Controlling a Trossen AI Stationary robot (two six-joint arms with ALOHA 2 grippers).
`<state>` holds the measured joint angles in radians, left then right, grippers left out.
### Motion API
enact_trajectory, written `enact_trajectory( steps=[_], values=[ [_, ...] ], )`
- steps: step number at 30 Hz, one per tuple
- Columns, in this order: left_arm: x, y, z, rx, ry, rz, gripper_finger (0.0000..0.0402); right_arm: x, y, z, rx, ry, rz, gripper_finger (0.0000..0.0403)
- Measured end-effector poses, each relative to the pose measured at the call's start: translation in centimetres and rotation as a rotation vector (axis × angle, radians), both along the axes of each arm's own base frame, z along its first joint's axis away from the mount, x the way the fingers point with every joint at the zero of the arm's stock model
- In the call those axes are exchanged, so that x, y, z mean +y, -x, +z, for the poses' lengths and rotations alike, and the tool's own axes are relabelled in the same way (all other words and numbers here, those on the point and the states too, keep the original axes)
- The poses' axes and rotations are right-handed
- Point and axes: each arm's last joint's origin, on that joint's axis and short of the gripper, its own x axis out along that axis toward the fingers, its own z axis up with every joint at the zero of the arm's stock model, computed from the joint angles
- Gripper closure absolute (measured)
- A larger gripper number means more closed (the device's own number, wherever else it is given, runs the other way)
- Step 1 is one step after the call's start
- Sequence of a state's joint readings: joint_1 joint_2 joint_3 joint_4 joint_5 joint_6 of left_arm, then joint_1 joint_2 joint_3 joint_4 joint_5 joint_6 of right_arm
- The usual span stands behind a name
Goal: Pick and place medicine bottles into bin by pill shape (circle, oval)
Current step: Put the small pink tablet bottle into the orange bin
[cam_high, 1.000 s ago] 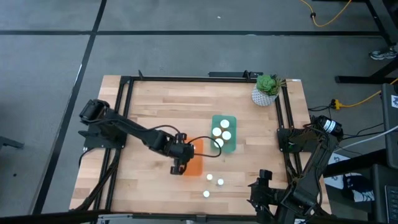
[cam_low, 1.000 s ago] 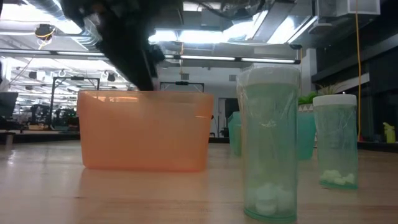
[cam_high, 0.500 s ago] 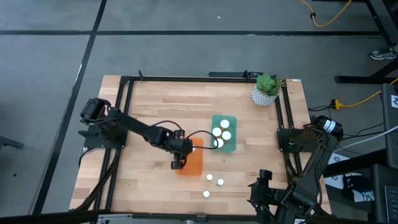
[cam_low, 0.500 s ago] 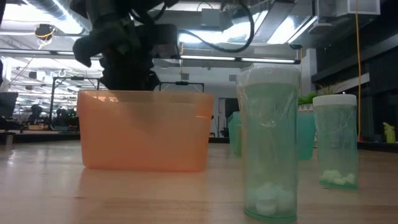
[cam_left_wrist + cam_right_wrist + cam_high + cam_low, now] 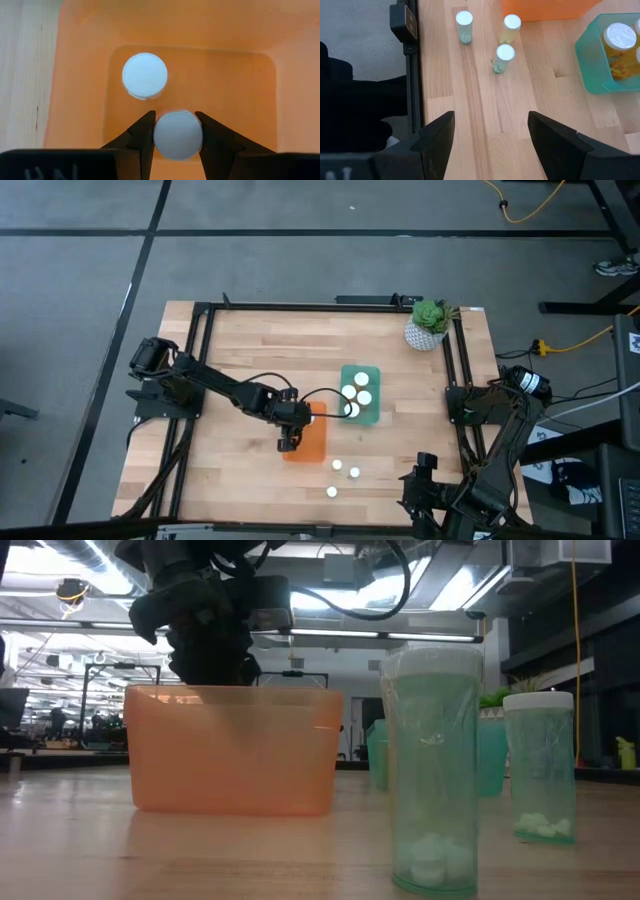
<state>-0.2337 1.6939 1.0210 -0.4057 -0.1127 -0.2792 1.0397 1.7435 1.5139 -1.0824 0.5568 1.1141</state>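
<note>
My left gripper [image 5: 289,443] reaches down into the near end of the orange bin [image 5: 306,436], shut on a white-capped medicine bottle [image 5: 177,135]. A second white-capped bottle [image 5: 144,75] stands on the bin's floor. The teal bin [image 5: 372,371] holds four larger bottles [image 5: 354,393]. Three small bottles [image 5: 340,475] stand on the table near the front; two of them show close up in the low view [image 5: 432,770]. My right gripper [image 5: 490,140] is open and empty at the table's near right corner [image 5: 428,478]. My left gripper pinches the bottle at its white cap [image 5: 177,131], one finger [image 5: 142,137] on each side. The fingers come from above, pointing down into the orange bin. The bottle stays upright below them; whether its base rests on the bin's floor I cannot tell.
A white plant pot [image 5: 426,327] stands at the far right corner. A black frame [image 5: 200,350] runs along the table's left, far and right sides. Bare wood lies left of the orange bin and between the bins and the far edge.
My left gripper, shut on the bottle, has shifted a little toward the far edge and in over the orange bin, its wrist turning. In the low view it now reaches down below the bin's rim.
</note>
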Motion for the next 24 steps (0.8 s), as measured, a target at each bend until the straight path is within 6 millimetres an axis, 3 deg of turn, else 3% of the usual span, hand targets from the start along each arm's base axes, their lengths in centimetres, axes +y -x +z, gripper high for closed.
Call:
enact_trajectory(
  steps=[24],
  values=[
    [-0.05, 0.02, 0.0, -0.003, -0.009, 0.013, 0.0246, 0.0, -0.02, 0.0, 0.0, 0.0, 0.0, 0.0148]
  ],
)
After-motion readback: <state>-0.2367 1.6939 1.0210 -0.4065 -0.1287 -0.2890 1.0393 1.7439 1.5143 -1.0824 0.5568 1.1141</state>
